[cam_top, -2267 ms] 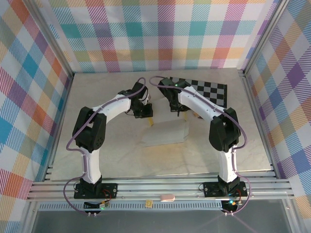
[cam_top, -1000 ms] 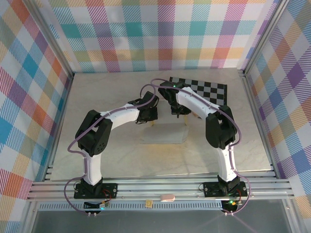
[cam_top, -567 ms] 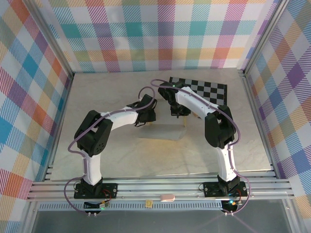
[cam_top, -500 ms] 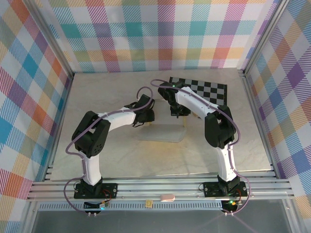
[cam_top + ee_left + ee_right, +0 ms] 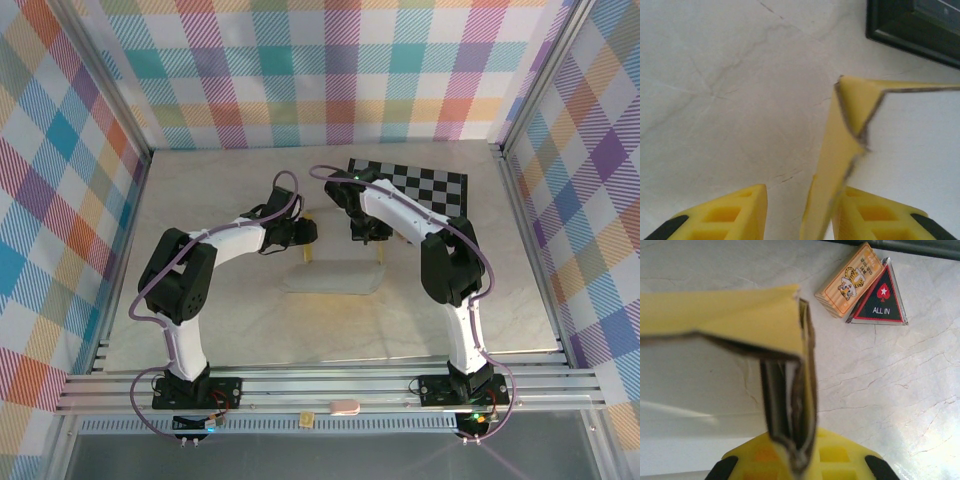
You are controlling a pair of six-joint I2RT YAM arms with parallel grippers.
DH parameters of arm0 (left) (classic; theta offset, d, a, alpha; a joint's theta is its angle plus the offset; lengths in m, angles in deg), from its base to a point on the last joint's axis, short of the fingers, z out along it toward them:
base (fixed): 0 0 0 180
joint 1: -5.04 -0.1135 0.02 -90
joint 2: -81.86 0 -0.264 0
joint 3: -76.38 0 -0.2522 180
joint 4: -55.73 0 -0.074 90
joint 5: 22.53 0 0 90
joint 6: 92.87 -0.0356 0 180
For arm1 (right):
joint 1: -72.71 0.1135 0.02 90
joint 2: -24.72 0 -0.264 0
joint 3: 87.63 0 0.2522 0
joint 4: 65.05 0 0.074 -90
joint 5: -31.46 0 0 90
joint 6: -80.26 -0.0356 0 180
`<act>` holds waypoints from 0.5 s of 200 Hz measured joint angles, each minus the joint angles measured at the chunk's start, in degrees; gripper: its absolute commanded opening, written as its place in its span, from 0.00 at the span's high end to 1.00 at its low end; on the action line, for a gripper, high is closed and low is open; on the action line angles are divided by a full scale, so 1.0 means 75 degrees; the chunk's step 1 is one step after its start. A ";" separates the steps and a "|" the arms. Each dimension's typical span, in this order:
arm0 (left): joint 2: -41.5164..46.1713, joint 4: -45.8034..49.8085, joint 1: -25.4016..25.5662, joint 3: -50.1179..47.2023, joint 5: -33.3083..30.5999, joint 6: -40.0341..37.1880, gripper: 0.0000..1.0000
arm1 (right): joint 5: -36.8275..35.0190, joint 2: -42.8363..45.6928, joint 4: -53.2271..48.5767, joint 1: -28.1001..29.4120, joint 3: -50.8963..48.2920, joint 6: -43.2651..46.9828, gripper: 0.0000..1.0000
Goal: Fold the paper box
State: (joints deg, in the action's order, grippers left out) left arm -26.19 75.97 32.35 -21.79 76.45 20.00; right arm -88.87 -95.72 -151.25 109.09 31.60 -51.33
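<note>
Cardboard detail comes from the wrist cameras. From above, the paper box (image 5: 335, 280) is a pale panel on the table between the two grippers, near the checkered board (image 5: 415, 185), with a yellow flap standing up at each end. The left wrist view shows the left gripper (image 5: 797, 215) with its fingers parted. The left flap stands upright between them and leans on one finger only, unclamped. The right wrist view shows the right gripper (image 5: 795, 455) pinched tight on the folded edge of the right flap. Beyond it, an orange card pack (image 5: 852, 280) touches a black triangular "ALL IN" tile (image 5: 880, 300). A second ago the left gripper was clenched at its flap; it has since let go, and its arm has swung a little leftward. The table (image 5: 220, 320) is pale and marble-veined, walled by pastel plaid panels (image 5: 300, 70) in an aluminium frame.
</note>
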 measured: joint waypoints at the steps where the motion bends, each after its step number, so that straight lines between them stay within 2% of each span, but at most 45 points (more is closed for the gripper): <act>1: -0.0003 0.0000 0.0000 0.0000 0.0006 0.0000 0.66 | 0.0000 0.0000 -0.0003 0.0000 0.0000 0.0000 1.00; 19: -0.0073 -0.0017 0.0000 0.0082 0.0143 -0.0055 0.71 | 0.0000 0.0000 -0.0035 -0.0006 0.0000 0.0000 1.00; 72: -0.0175 -0.0009 -0.0012 0.0187 0.0294 -0.0149 0.74 | 0.0000 0.0000 -0.0093 -0.0006 0.0000 0.0000 1.00; 100: -0.0175 0.0029 -0.0003 0.0187 0.0271 -0.0254 0.87 | 0.0012 0.0000 -0.0090 -0.0006 0.0000 -0.0003 1.00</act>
State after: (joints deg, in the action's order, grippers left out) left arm -27.50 76.19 32.33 -20.39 78.48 18.10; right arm -88.78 -95.72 -151.93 109.05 31.60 -51.35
